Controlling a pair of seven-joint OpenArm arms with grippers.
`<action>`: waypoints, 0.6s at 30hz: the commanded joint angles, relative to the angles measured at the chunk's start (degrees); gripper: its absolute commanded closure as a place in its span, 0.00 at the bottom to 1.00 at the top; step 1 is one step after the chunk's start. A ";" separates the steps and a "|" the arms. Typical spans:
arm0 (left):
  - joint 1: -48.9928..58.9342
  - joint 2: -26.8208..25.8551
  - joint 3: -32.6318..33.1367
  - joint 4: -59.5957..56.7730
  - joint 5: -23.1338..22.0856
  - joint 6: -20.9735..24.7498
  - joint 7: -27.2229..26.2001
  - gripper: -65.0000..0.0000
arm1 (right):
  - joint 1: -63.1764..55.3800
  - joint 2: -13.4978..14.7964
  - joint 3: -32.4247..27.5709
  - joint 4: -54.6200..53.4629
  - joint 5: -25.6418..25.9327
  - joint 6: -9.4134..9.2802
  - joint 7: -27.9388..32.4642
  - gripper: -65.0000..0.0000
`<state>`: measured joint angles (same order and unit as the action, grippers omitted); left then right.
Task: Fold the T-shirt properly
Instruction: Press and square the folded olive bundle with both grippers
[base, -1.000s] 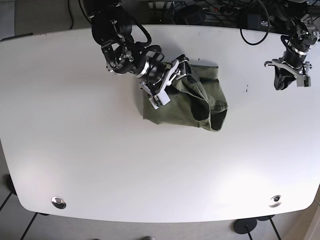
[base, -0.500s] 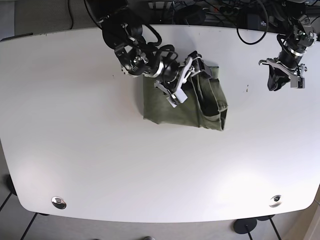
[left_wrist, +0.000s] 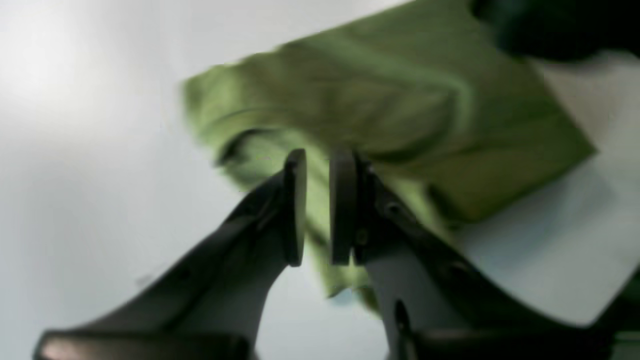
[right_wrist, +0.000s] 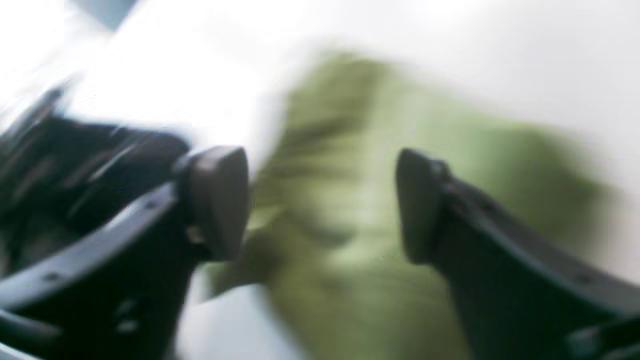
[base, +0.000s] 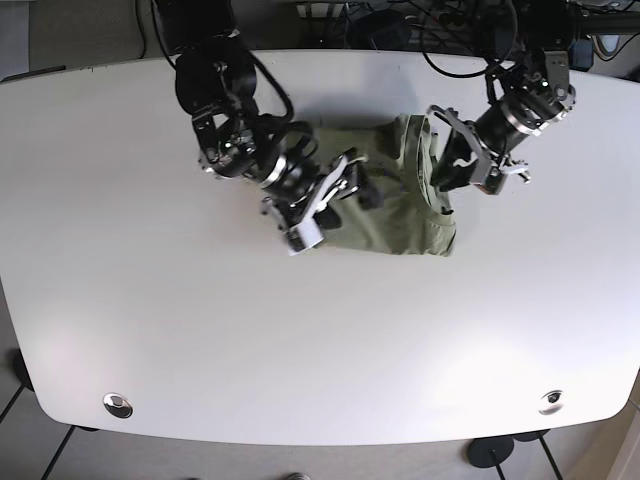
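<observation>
An olive-green T-shirt (base: 395, 205) lies folded into a compact bundle on the white worktop (base: 200, 340), a little toward the far edge and right of centre in the base view. Its long axis runs roughly across the worktop, left to right in that view, and the right end flares into a raised, rumpled fold whose dark hem edge curves from the far side toward the near side.

The right hand (base: 340, 195) hangs over the left part of the bundle. In its wrist view, which is heavily blurred, the right hand (right_wrist: 320, 200) has its two dark fingers (right_wrist: 220, 200) spread wide with green cloth visible between and below them; it is released and holds nothing. Whether its fingertips touch the fabric cannot be told.

The left hand (base: 455, 165) is at the right end of the shirt, by the raised fold. In its wrist view the left hand (left_wrist: 320, 205) shows two flat pads (left_wrist: 295, 205) drawn close together with only a narrow slit between them, and nothing can be seen pinched in that slit; the T-shirt (left_wrist: 380, 105) lies beyond and beneath them, one corner pointing to the right of that view onto bare worktop (left_wrist: 550, 240). That view is also soft with blur, so contact with the cloth cannot be judged.
</observation>
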<state>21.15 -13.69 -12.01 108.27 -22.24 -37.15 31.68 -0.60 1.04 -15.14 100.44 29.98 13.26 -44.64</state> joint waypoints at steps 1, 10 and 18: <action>-0.09 -0.59 2.47 2.19 -0.66 0.09 -1.22 0.90 | 1.44 -0.38 2.52 0.08 1.98 1.29 1.61 0.57; -0.09 -0.77 13.90 1.58 -0.49 0.09 -1.04 0.90 | 5.66 2.70 3.93 -15.83 1.98 1.64 6.36 0.88; 0.17 -6.92 11.26 -7.65 -0.57 0.09 -1.04 0.90 | 6.01 5.86 -2.75 -25.85 1.98 1.64 16.12 0.88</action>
<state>21.58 -20.10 -0.49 99.72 -21.89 -36.97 32.03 4.82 6.63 -17.87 74.43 32.40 15.03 -27.33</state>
